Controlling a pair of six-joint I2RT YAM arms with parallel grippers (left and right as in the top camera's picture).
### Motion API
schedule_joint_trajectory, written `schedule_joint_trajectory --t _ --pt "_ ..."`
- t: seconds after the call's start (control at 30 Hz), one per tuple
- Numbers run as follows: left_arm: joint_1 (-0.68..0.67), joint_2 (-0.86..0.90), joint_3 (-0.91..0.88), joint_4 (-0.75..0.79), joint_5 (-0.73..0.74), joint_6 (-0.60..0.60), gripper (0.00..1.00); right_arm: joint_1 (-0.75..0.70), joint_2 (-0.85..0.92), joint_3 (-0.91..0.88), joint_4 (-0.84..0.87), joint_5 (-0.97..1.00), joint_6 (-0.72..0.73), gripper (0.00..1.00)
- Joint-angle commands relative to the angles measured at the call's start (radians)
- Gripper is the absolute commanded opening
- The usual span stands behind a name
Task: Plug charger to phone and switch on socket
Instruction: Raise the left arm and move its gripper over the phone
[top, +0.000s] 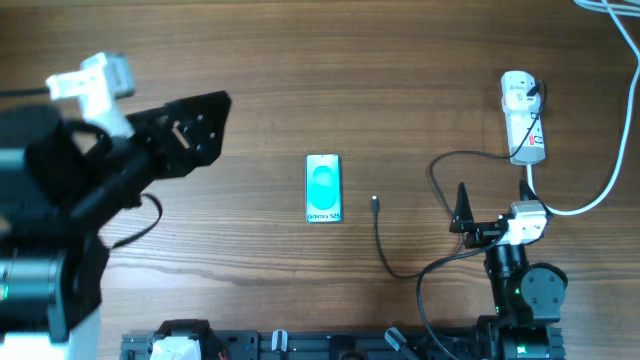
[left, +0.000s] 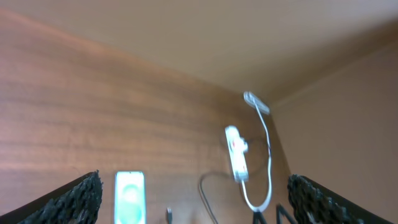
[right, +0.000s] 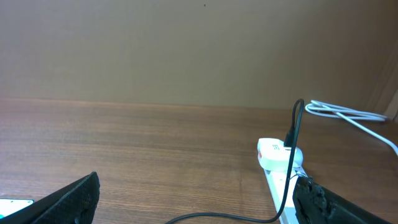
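Two arms are stationed at the near edge of the worktop (top: 300, 60), and nothing is gripped by either. On the left side, the left gripper (top: 200, 130) is angled toward the far right. In its wrist view, its fingers (left: 74, 199) are seen spread wide, one in each lower corner. On the right side, the right gripper (top: 462, 212) is pointed away from its base beside a loop of black cable. Its fingers (right: 68, 202) are likewise set well apart, with bare wood between them.

A little farther out, mid-worktop, the phone (top: 323, 187) is laid flat, cyan screen up, with its white text at the near short edge. Just to its right the connector tip (top: 374, 203) of the charger (top: 380, 240) is found lying loose, close to the phone but not touching it. From there the thin cable is traced toward the right arm, then away to the socket (top: 520, 120) at the far right. There the white plug (top: 535, 92) is seated in the far end. Whether the switch is on cannot be told. Farthest off, the white cord (top: 600, 190) is trailed to the far right corner.
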Motion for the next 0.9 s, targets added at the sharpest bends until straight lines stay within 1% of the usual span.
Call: schedule_joint_trajectory --t 0.0,0.1,0.17,0.3,0.53,0.63,0.87 --pt "-0.009 0.073 0.016 -0.051 0.094 0.026 0.99 0.004 -0.009 -0.001 0.002 0.003 -0.009 1.00" --pt "-0.052 0.130 0.023 -0.101 0.081 0.019 0.99 0.004 -0.009 -0.002 0.002 0.003 -0.010 1.00" --pt "-0.095 0.195 0.055 -0.177 0.032 0.019 0.99 0.004 -0.009 -0.001 0.002 0.003 -0.010 1.00" --pt "-0.231 0.379 0.198 -0.353 -0.158 0.023 0.99 0.004 -0.009 -0.001 0.002 0.003 -0.010 1.00" --pt "-0.436 0.715 0.456 -0.612 -0.428 -0.001 0.99 0.004 -0.009 -0.001 0.002 0.003 -0.010 1.00" --pt "-0.481 0.819 0.466 -0.616 -0.447 0.000 1.00 0.004 -0.009 -0.001 0.002 0.003 -0.010 1.00" --pt "-0.505 0.972 0.465 -0.484 -0.443 0.000 1.00 0.004 -0.009 -0.001 0.002 0.003 -0.010 1.00"
